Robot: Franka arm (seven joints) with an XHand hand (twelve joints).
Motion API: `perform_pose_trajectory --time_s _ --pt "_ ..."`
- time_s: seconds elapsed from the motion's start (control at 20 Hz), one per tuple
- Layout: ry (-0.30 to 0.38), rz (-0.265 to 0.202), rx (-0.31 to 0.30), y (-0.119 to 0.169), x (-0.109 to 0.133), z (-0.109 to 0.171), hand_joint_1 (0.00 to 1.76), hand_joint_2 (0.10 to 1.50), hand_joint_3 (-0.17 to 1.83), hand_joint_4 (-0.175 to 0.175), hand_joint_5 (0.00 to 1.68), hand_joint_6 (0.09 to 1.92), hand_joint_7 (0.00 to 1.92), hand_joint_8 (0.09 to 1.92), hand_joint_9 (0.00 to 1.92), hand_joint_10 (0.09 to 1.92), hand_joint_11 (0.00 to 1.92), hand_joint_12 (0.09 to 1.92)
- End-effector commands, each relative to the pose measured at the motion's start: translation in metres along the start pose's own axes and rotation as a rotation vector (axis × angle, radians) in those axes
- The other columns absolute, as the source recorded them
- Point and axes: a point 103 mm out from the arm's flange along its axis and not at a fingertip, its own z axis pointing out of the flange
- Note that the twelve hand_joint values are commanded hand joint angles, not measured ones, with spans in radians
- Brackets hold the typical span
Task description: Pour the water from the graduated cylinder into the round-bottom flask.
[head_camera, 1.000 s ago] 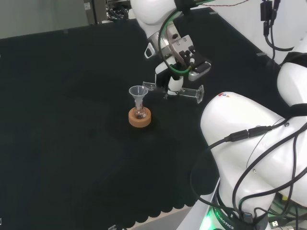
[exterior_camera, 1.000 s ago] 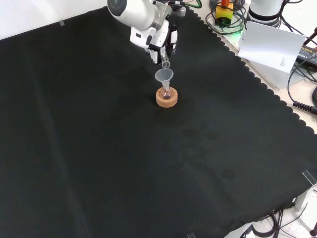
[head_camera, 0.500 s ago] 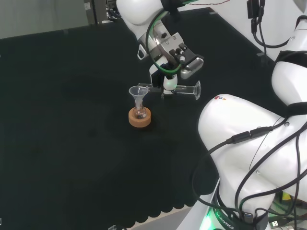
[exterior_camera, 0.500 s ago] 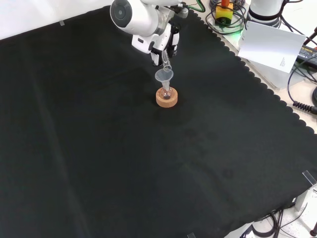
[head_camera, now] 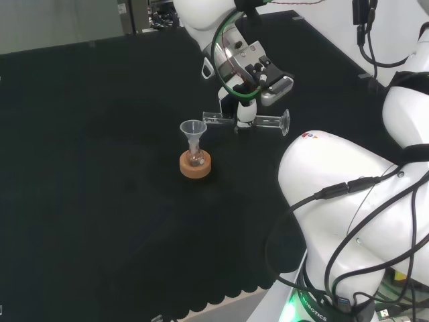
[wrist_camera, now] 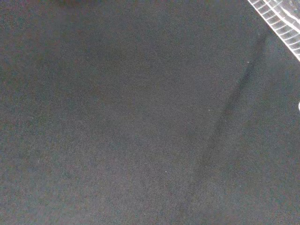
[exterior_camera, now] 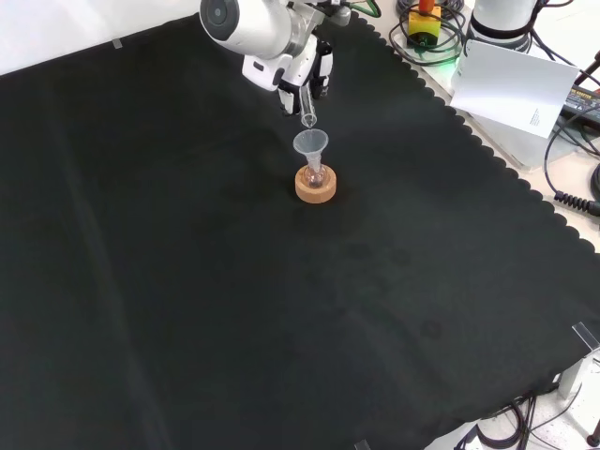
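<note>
1. the hand is curled round the middle of the cylinder, pinching it; in the head view the cylinder lies about level, its mouth toward the funnel and its foot pointing right
2. the flask sits in a cork ring on the cloth, with the funnel standing in its neck; in the front view the flask is just below the hand, and the cylinder hangs between them
3. in the head view the cylinder's mouth is just right of the funnel rim and a little above it, not touching; in the front view its tip sits just above the funnel
4. i can't tell whether any water is left in the cylinder or running from it; the glass is clear and no stream shows; a little something sits at the bottom of the flask, but how much is hard to say
5. judgement: the pour looks at or past its midpoint, since the cylinder is level and not steeply tipped; what may be left is to tip further if water remains, then right the cylinder and set it down
</note>
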Motion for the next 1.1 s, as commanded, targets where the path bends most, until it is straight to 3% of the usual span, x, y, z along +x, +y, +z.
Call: perform_pose_trajectory --time_s 0.05,0.7,0.85,1.1 --pt "-0.015 -0.011 -0.004 -0.003 0.006 -0.008 1.24 1.15 0.0 -0.175 0.89 1.12 0.92 1.12 1.36 0.14 1.14 0.85" --pt "-0.051 0.003 0.035 0.002 0.031 -0.022 1.24 1.15 0.0 -0.175 0.89 1.12 0.93 1.12 1.37 0.13 1.14 0.85" --pt "-0.045 0.001 0.036 -0.002 0.013 -0.015 1.24 1.15 0.0 -0.175 0.89 1.12 0.93 1.12 1.37 0.13 1.14 0.85" --pt "-0.061 0.014 0.062 0.002 0.024 -0.019 1.25 1.15 0.0 -0.175 0.89 1.12 0.93 1.11 1.37 0.13 1.14 0.85"
